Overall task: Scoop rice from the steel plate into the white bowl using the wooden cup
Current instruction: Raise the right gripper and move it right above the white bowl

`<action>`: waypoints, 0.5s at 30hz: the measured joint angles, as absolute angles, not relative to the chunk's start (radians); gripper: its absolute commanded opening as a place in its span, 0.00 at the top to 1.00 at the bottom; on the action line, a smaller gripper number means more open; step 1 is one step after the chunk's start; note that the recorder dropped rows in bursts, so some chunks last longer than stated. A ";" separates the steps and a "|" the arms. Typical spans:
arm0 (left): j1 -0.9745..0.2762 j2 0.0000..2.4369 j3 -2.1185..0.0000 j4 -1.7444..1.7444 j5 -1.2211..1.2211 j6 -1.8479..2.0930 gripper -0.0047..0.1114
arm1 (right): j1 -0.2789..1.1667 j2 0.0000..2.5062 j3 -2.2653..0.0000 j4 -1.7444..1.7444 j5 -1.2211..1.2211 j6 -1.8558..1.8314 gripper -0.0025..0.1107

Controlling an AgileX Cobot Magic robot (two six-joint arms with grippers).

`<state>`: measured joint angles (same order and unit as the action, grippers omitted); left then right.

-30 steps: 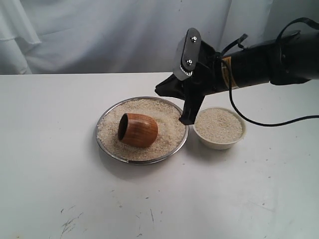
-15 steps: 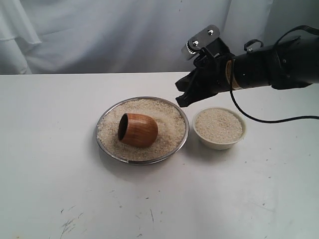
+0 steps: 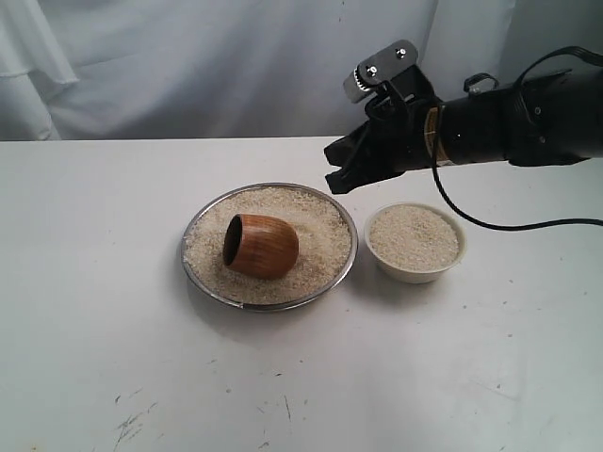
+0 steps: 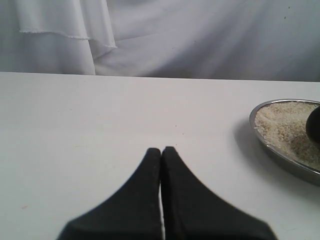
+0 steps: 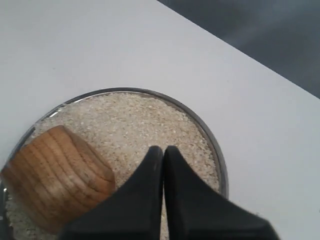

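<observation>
The steel plate (image 3: 202, 284) sits mid-table, covered with rice (image 3: 316, 231). The wooden cup (image 3: 261, 246) lies on its side in that rice, its dark mouth facing left. To the plate's right stands the white bowl (image 3: 415, 270), also filled with rice. My right gripper (image 3: 334, 177) hangs shut and empty above the plate's far right rim, clear of the cup. In the right wrist view the shut gripper (image 5: 163, 149) is over the rice (image 5: 130, 120), with the cup (image 5: 55, 172) beside it. My left gripper (image 4: 161, 149) is shut over bare table, the plate (image 4: 280, 159) off to one side.
A white cloth backdrop (image 3: 188, 66) hangs behind the table. The right arm's black cable (image 3: 509, 226) loops above the bowl. The white tabletop (image 3: 377, 377) shows a few dark scuff marks near the front.
My right gripper has shifted sideways above the plate's right rim, turned, and drawn back toward the far right. The cup, plate and bowl stayed in place.
</observation>
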<state>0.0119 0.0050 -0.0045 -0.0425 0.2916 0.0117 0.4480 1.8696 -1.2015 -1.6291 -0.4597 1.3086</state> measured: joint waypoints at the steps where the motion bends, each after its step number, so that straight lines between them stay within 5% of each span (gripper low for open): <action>1: 0.012 0.005 -0.005 -0.042 0.292 0.012 0.96 | 0.448 1.870 -1.201 -1.624 -0.478 1.293 0.98; 9: 0.012 0.005 -0.005 -0.042 0.292 0.012 0.96 | 0.448 1.870 -1.161 -1.147 -0.519 0.839 0.98; 15: 0.012 0.005 -0.005 -0.042 0.292 0.012 0.96 | 0.489 1.870 -1.149 -0.785 -0.319 0.432 0.98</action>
<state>0.0119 0.0050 -0.0045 -0.0425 0.2916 0.0117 0.4894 1.8696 -1.1491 -0.7847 -0.3187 0.4316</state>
